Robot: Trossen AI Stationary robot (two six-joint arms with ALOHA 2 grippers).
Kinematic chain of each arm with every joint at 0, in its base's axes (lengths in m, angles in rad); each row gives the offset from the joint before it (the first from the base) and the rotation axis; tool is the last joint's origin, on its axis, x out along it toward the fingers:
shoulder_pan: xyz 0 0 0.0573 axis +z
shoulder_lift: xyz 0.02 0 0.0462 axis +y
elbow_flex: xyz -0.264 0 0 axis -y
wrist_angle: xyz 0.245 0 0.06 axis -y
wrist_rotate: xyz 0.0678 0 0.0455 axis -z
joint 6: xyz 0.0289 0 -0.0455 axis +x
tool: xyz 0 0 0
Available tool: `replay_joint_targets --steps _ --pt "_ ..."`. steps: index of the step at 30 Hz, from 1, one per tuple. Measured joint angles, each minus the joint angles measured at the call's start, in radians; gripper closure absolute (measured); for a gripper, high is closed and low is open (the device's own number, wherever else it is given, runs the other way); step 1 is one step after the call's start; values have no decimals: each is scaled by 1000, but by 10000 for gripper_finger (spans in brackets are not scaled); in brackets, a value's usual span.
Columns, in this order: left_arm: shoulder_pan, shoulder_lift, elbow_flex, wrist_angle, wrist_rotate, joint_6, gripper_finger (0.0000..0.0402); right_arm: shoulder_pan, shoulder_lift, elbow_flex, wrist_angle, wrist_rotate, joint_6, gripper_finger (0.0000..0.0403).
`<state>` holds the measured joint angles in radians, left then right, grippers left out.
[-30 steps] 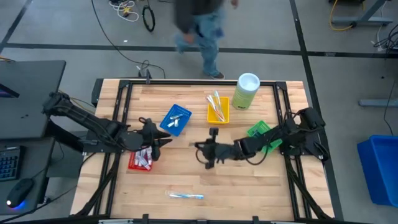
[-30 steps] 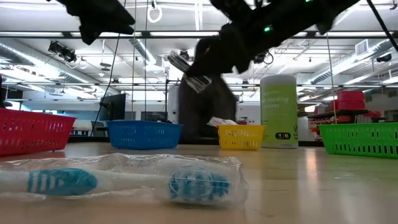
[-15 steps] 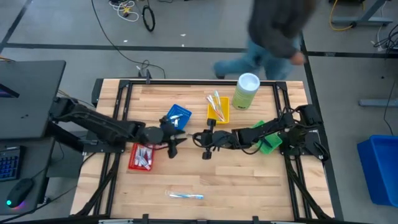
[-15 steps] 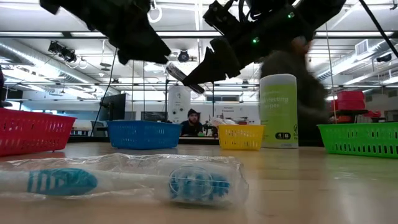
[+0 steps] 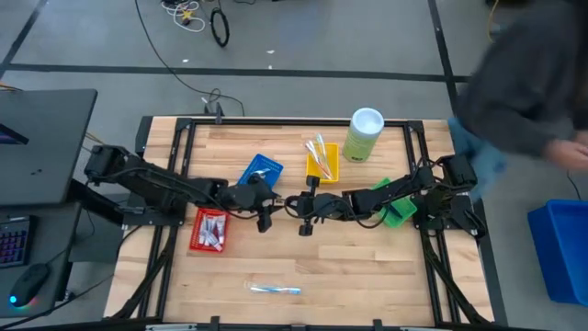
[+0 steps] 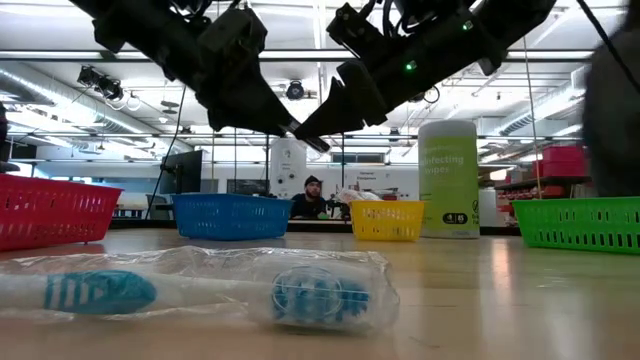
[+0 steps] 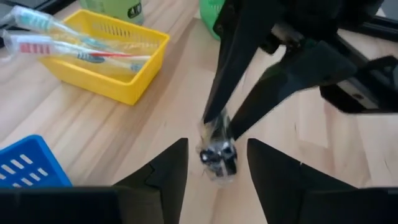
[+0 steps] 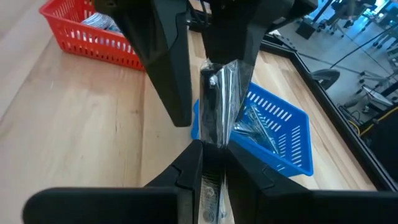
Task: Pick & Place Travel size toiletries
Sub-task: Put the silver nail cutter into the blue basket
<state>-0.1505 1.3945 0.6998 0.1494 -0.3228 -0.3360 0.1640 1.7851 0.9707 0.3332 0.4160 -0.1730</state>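
Observation:
A dark razor in a clear wrapper [image 8: 221, 99] is in the air over the table's middle [image 5: 281, 204], in my shut right gripper [image 8: 214, 148], which reaches in from the right [image 5: 294, 206]. My left gripper [image 7: 217, 144] comes from the left [image 5: 268, 204] and is open. Its fingers stand on either side of the razor's free end [image 7: 216, 154], and no touch shows. A wrapped teal toothbrush [image 5: 274, 289] lies flat near the near edge [image 6: 200, 290]. White tubes lie in the red tray [image 5: 209, 230], and toothbrushes lie in the yellow tray [image 7: 93, 59]. My right gripper pinches the wrapped razor between its two fingers at the end nearest them [image 8: 216, 140]. The fingers come level from the table's right and lie along the razor. The razor is lifted clear of the table, and its free end [image 8: 225, 71] points toward the left gripper.
The blue tray [image 5: 260, 175] and the yellow tray [image 5: 322, 161] sit just beyond the grippers. The green tray [image 5: 390, 198] lies under the right arm. A tall pale-green canister [image 5: 364, 134] stands at the far edge. A person [image 5: 533, 83] moves past the far right corner.
My left gripper has moved from over the red tray toward the table's right, up to the razor's free end. My right gripper moved a little toward the far-left with the razor, then held still. A person walked from left to right behind the table.

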Motion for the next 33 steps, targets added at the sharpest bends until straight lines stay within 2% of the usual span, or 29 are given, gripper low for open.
replay_joint_targets --steps 14,20,23,27,30,33 --pt "0 0 0 44 -21 33 277 0 0 0 0 0 0 345" --pt "0 0 0 40 -17 33 319 -1 0 0 0 1 -3 341" --pt "6 -1 0 41 -16 27 335 -1 0 0 0 2 -2 327" --pt "17 -1 0 29 -19 12 332 -5 0 0 0 2 2 299" --pt "27 -1 0 -29 -98 6 324 -8 0 0 0 16 41 274" --pt "44 -12 0 -90 -194 -24 329 -9 0 2 -25 99 92 247"
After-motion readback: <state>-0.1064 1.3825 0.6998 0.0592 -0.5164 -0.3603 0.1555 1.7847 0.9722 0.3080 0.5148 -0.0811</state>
